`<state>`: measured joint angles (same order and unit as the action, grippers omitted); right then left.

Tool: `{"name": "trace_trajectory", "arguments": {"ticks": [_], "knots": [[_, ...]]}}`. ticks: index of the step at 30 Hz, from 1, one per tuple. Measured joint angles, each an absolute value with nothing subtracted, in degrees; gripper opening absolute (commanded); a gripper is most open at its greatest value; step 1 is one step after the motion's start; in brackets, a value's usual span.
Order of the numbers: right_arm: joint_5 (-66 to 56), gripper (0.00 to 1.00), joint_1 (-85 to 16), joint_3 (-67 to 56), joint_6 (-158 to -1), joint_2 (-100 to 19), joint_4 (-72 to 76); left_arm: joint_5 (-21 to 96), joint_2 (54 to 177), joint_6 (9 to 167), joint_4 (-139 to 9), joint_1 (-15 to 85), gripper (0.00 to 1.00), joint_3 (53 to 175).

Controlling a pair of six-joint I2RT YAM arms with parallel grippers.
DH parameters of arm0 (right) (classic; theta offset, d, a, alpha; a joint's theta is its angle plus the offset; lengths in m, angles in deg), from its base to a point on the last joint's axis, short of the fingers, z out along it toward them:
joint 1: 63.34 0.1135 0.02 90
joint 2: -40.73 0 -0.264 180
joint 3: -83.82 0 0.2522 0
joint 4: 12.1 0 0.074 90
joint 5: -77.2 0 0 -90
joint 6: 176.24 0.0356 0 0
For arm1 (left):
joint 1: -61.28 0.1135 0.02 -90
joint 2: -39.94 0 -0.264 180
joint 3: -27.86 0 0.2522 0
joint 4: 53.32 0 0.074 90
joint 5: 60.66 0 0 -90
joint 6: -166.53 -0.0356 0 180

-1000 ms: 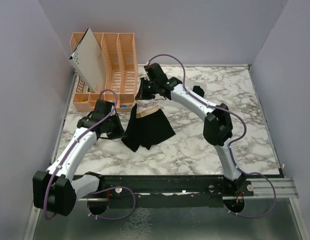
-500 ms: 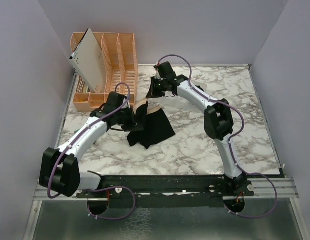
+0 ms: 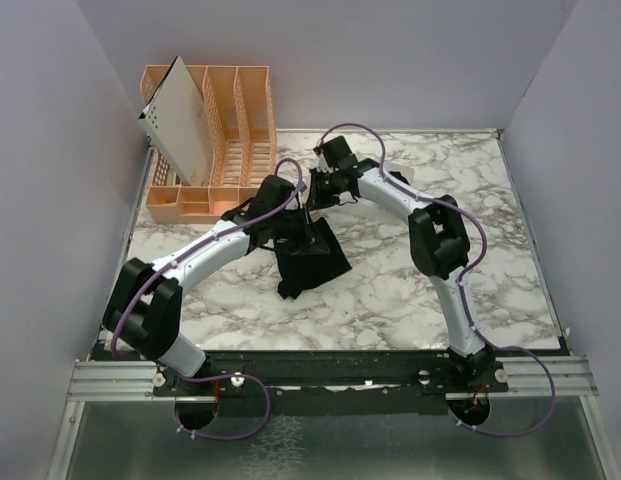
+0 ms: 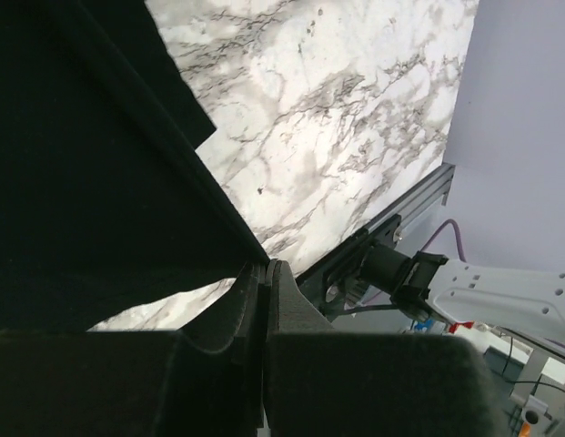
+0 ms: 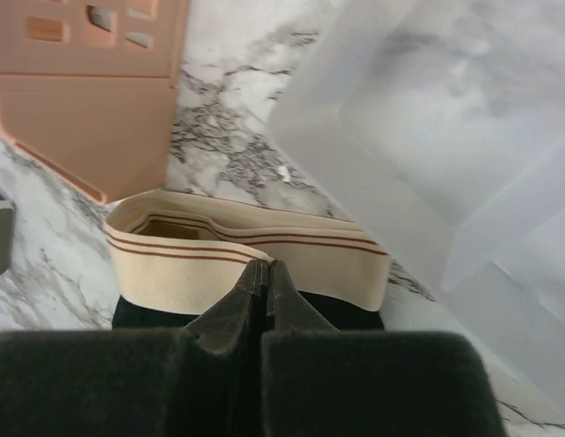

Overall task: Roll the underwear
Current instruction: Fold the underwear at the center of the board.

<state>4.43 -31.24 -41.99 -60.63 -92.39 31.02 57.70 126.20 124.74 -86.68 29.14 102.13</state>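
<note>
Underwear (image 3: 312,262) lies mid-table, long axis running from the tan band (image 5: 246,246) at the far end to the near edge. Only the right gripper is at the band end. Right gripper (image 5: 267,269) is clamped shut at the band. Left gripper (image 4: 266,269) is closed, pinching the black left edge. You'd likely roll toward the near edge.

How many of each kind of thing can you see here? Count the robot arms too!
Robot arms: 2
Black underwear: 1
Peach rack: 1
White board: 1
Clear box: 1
Total: 6
</note>
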Motion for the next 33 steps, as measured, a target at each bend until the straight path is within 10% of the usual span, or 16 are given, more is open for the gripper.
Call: {"name": "trace_trajectory", "arguments": {"ticks": [13,19,23,33], "knots": [[4.8,0.04,-35.4,-40.0,-64.3,-92.4,29.0,56.9,136.6,126.6,-82.5,25.3,0.00,106.0],[7.6,0.30,-35.6,-41.0,-66.4,-93.1,27.9,56.7,140.0,127.6,-80.9,24.4,0.60,106.6],[8.0,0.48,-35.7,-41.4,-67.5,-93.5,28.1,56.4,139.5,128.0,-80.9,23.9,0.71,106.6],[6.0,0.50,-39.0,-31.7,-69.7,-81.2,27.8,47.9,122.2,126.5,-83.9,24.8,0.82,101.6]]}}
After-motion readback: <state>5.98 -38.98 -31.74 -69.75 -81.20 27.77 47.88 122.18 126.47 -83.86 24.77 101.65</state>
